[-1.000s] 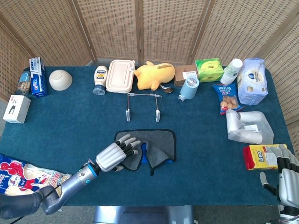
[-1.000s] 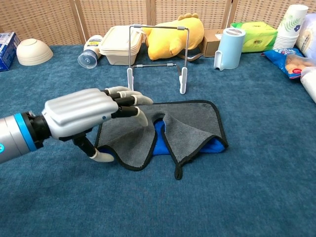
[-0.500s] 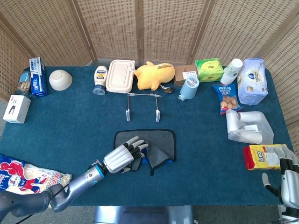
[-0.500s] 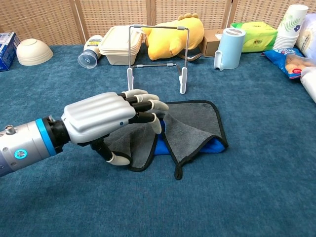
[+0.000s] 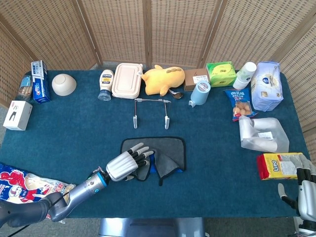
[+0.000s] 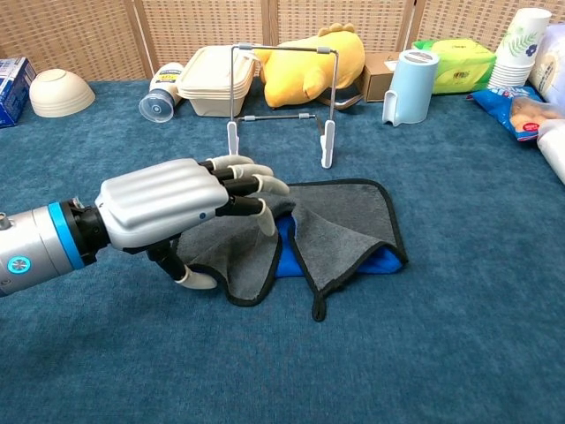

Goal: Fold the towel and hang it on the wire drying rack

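Observation:
The grey towel with black edging lies rumpled on the blue table, partly folded so that its blue side shows in the middle. My left hand is over the towel's left flap, fingers spread and slightly curled above the cloth, thumb by the flap's front-left edge; nothing is plainly pinched. The wire drying rack stands upright and bare just behind the towel, in front of the yellow plush. My right hand sits at the table's near right corner, partly cut off, holding nothing.
Along the back stand a bowl, a mayonnaise bottle, a lidded box, a yellow plush, a blue jug and a tissue pack. Snack bags and a yellow packet lie right; a red-blue bag lies near left.
My left hand slid right over the towel's left flap, then drew back a little to the left. The flap's edge shifted slightly. The right hand stayed at the same height.

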{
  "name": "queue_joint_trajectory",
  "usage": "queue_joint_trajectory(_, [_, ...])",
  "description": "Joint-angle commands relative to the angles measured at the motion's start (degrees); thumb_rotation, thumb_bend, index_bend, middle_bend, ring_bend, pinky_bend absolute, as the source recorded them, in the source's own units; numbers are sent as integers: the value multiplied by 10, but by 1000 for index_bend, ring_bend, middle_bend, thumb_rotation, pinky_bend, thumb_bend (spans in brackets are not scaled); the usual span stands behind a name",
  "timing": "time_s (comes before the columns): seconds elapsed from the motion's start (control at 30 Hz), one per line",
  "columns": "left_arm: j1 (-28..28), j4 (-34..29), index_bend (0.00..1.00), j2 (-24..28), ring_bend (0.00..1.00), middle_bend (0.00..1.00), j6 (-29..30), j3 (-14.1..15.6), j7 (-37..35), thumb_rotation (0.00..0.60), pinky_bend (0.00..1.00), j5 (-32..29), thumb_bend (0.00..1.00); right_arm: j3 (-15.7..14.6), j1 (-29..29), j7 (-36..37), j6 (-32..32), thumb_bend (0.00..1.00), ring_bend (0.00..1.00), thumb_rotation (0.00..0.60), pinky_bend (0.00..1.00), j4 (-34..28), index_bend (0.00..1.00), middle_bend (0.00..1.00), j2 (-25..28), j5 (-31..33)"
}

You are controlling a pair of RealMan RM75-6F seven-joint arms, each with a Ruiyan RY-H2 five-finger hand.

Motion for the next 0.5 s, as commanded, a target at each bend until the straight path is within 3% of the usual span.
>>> queue_joint_trajectory(0.03, [0, 7, 290, -6, 0, 107, -1, 0, 0, 600, 0, 0, 270, 0, 0, 0, 0, 351, 0, 600, 0, 0, 120, 46, 0, 0])
queue_joint_trajectory(0.2, [-3, 24, 290, -21, 0, 116, 8, 1, 1, 600, 0, 10, 273, 1, -3, 2, 4, 351, 0, 600, 0, 0, 121, 46, 1, -1])
queue_joint_trajectory(0.5, [-7, 44, 363, -36, 0, 161, 28, 6, -17, 600, 0, 28, 423, -1, -10, 8, 14, 352, 0, 600, 0, -1, 121, 46, 5, -6])
